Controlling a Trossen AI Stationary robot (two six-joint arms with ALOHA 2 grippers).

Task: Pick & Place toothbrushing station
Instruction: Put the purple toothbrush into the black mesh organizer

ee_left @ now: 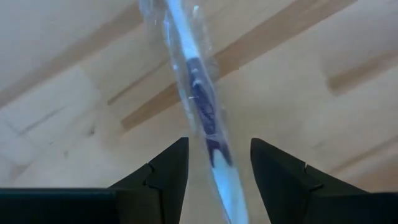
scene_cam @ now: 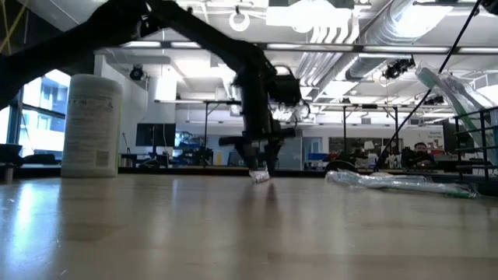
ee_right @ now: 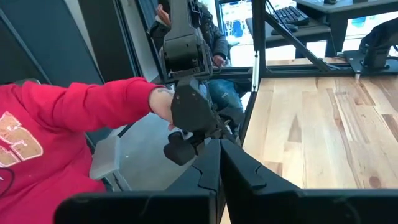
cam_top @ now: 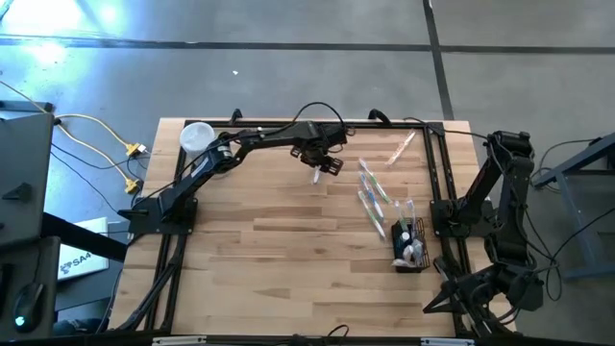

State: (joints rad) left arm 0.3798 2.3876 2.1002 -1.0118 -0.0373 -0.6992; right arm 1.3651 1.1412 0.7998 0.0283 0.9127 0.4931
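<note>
The left gripper (cam_top: 324,165) hangs low over the far middle of the light wooden plank surface (cam_top: 288,250), its arm stretched out from the left edge. Its two dark fingers (ee_left: 165,171) stand partly apart on either side of a thin white toothbrush with a dark blue grip, sealed in clear plastic wrap (ee_left: 202,106). In the left wrist view the wrapped brush runs lengthwise through the gap between the fingers; whether the pads press on it cannot be told. In the low view the brush's end shows as a pale tip just under the gripper (scene_cam: 260,173), at or just above the wood.

To the right lie several more wrapped pastel toothbrushes (cam_top: 373,197) in a loose row, and one pale pink wrapped toothbrush (cam_top: 402,149) lies apart near the far edge. The small black wire-mesh rectangular holder (cam_top: 407,248) stands near the right edge, with a few brushes and pale items already in it.

A white cylindrical container (cam_top: 196,137) stands at the far left corner.

The right gripper (ee_right: 219,155) waits above the near right corner, fingers closed on nothing. Beyond it a person in a red sleeve (ee_right: 87,102) shows.
</note>
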